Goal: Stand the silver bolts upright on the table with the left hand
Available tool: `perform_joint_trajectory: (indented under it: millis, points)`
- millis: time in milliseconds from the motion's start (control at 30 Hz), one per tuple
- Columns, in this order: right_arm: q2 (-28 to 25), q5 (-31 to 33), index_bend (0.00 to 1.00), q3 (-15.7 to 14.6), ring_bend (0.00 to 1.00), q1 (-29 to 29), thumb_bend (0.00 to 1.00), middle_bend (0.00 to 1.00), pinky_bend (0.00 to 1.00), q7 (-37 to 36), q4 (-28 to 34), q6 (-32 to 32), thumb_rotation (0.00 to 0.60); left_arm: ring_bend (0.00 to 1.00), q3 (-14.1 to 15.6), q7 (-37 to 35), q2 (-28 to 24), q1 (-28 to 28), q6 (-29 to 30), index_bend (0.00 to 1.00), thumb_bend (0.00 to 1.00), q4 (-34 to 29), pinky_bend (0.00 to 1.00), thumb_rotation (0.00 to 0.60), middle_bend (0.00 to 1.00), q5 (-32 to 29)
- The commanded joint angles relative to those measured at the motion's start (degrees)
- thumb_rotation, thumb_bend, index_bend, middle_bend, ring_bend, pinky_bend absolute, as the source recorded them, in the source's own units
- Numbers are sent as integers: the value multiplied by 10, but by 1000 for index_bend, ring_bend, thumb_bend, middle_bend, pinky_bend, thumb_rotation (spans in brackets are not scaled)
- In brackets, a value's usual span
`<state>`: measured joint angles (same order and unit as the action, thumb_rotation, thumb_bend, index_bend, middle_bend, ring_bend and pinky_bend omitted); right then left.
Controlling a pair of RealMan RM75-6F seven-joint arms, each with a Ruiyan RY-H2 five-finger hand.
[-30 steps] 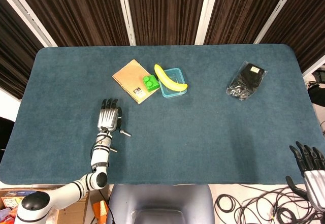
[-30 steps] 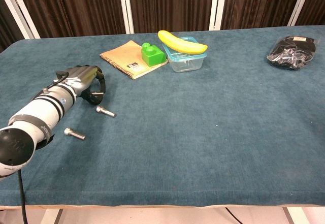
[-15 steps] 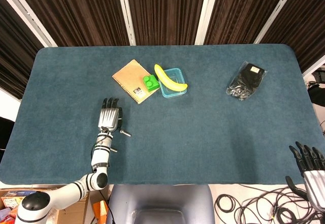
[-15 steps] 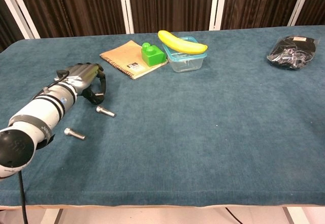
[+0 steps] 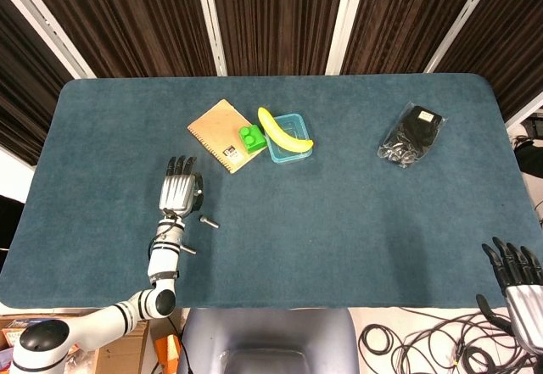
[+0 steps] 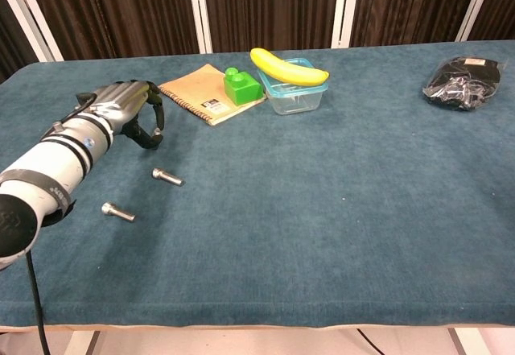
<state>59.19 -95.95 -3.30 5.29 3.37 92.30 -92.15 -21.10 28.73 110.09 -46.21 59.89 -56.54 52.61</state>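
The left arm reaches in from seven o'clock, its left hand [image 6: 129,113] raised above the table [image 6: 338,210], fingers curled downward and holding nothing. The right hand [image 5: 519,293] hangs at five o'clock, fingers spread, empty.

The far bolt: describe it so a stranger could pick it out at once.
Start at the spiral notebook near the table's back edge and come toward the front-left, past the left hand. The far bolt lies flat on the cloth just beyond that hand. Its twin, the near bolt, lies closer to the front edge, further left.
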Motion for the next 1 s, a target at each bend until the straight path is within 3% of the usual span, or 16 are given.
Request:
perform_joint_trajectory:
  millis: [33,333,600,1000]
  points:
    - [0,0,0,0,0,-1,290,0,36,1,0,1,600,38,-1,0,-1,1,-2,597,364,0,1,600,123,-4]
    - [0,-1,0,-1,0,0,290,0,36,1,0,1,600,39,-2,-6,0,-2,-2,580,364,6,1,600,123,-4]
    - [-1,-2,0,-1,0,1,290,0,36,-2,0,-2,600,39,-1,-12,2,-4,-2,436,363,10,0,600,121,1]
    - [-1,-2,0,-1,0,2,290,0,36,-5,-1,-5,600,43,-4,-3,2,-5,13,468,362,17,0,600,125,3]
